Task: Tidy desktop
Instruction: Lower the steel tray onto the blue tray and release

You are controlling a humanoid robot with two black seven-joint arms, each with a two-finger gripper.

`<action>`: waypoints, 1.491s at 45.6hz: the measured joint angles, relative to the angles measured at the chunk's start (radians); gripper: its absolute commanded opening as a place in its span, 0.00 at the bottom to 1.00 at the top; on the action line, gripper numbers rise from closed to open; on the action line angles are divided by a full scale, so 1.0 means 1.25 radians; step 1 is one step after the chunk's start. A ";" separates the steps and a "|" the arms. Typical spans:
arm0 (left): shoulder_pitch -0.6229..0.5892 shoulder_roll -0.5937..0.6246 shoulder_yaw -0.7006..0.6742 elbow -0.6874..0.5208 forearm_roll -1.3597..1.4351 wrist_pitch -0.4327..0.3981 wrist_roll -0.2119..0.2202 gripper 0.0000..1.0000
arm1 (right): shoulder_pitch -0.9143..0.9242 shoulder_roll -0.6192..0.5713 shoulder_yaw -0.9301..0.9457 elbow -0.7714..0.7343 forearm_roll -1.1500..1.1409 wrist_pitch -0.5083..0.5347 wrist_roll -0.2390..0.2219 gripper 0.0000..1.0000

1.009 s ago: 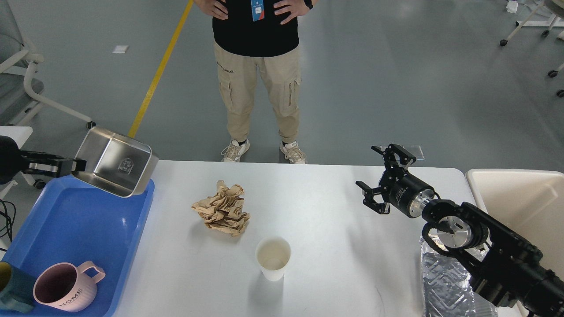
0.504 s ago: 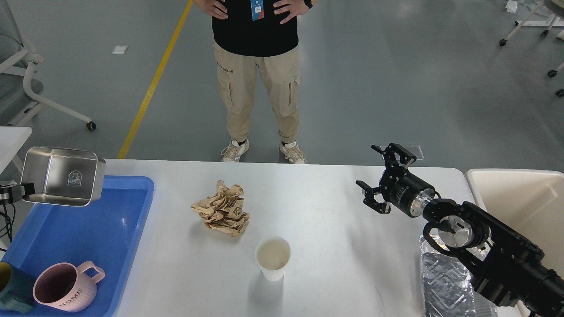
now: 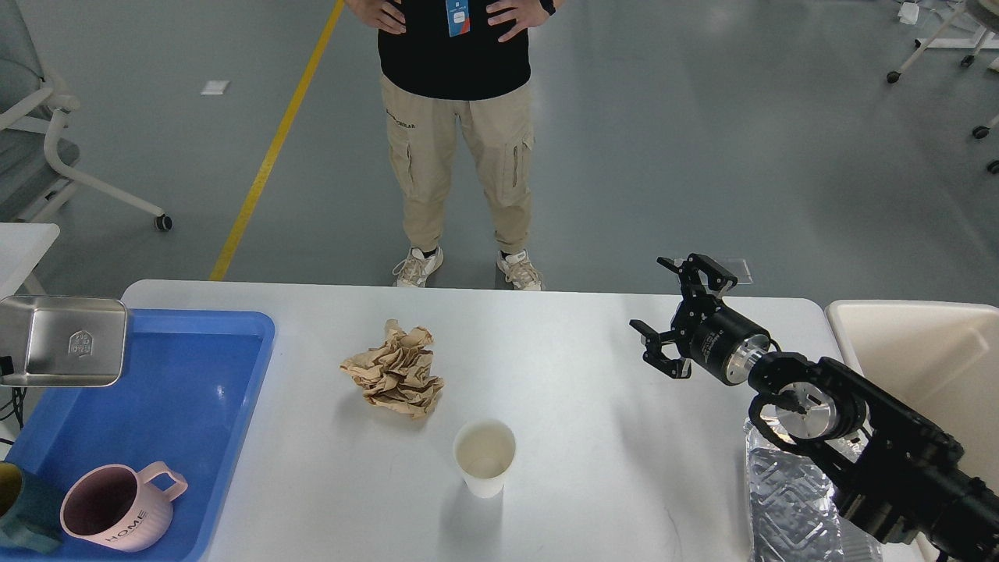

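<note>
The blue tray (image 3: 179, 406) sits on the left end of the desktop (image 3: 577, 437), holding a pink mug (image 3: 117, 507) and a teal cup (image 3: 19, 507) at its near corner. A steel tin (image 3: 62, 339) is tilted above the tray's left edge (what grips it is cut off, so I cannot tell). Right of the tray lie crumpled paper (image 3: 394, 373) and a paper cup (image 3: 485, 457). The right gripper (image 3: 677, 316) hovers with its fingers spread wide, holding nothing.
</note>
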 measured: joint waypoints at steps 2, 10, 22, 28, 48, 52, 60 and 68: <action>0.000 -0.029 0.006 0.029 0.002 0.000 0.000 0.05 | 0.000 0.000 0.000 0.000 0.000 0.000 0.000 1.00; -0.007 -0.124 0.049 0.115 0.006 -0.001 0.001 0.05 | -0.001 -0.001 0.000 0.000 0.000 0.001 0.000 1.00; -0.015 -0.203 0.106 0.167 0.036 0.010 0.002 0.05 | -0.001 -0.001 0.000 0.000 0.000 0.001 0.000 1.00; -0.015 -0.223 0.126 0.173 0.073 0.027 0.000 0.05 | -0.001 0.001 0.000 0.000 0.000 0.001 0.000 1.00; -0.015 -0.255 0.148 0.175 0.112 0.031 -0.005 0.48 | -0.001 -0.001 0.000 0.000 0.000 0.001 0.000 1.00; -0.015 -0.257 0.148 0.174 0.106 0.031 -0.005 0.75 | -0.001 -0.001 -0.001 0.000 0.000 0.001 0.000 1.00; -0.019 -0.256 0.139 0.173 0.099 0.031 -0.009 0.86 | -0.001 -0.001 -0.001 -0.001 -0.001 0.001 0.000 1.00; -0.086 -0.242 0.128 0.164 0.054 0.006 -0.021 0.89 | -0.002 0.001 0.000 -0.001 -0.001 0.001 0.000 1.00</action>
